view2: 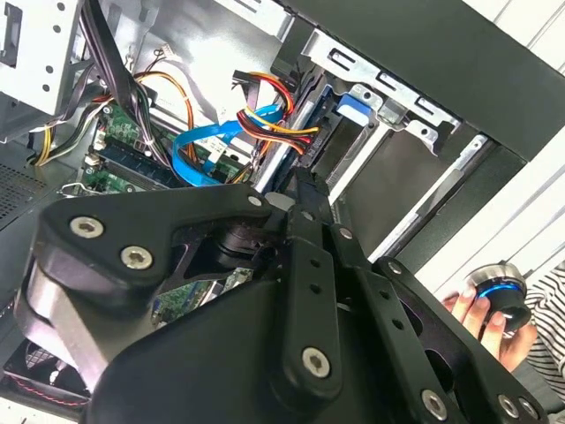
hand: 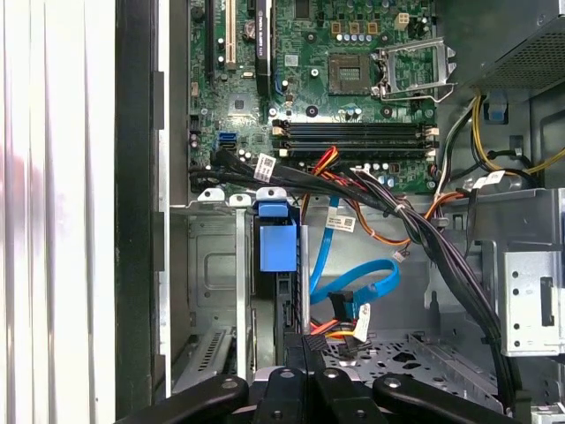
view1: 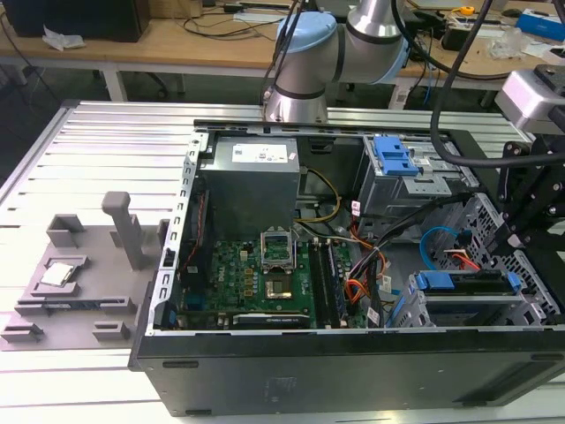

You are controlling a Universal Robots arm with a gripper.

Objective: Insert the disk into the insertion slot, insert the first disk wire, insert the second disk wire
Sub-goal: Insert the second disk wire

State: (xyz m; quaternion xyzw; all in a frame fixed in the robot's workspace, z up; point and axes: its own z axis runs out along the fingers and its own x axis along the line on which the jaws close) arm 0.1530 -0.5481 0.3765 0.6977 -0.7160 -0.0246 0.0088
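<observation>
Disk (view1: 463, 283): one, seated in the insertion slot (view1: 477, 311), at 4 o'clock in the exterior view. Gripper (hand: 305, 346) is at its end, jaws clenched together. Second wrist view adds one hand (view2: 477, 320) on one knob (view2: 500, 294).

The disk (hand: 276, 247) is mostly hidden inside the insertion slot (hand: 212, 265), the gripper (hand: 303, 346) cropped.

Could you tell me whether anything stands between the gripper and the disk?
Nothing visible does. In the first wrist view the gripper is right beside the disk in the slot; the blue wire and orange wires lie alongside, not between.
</observation>
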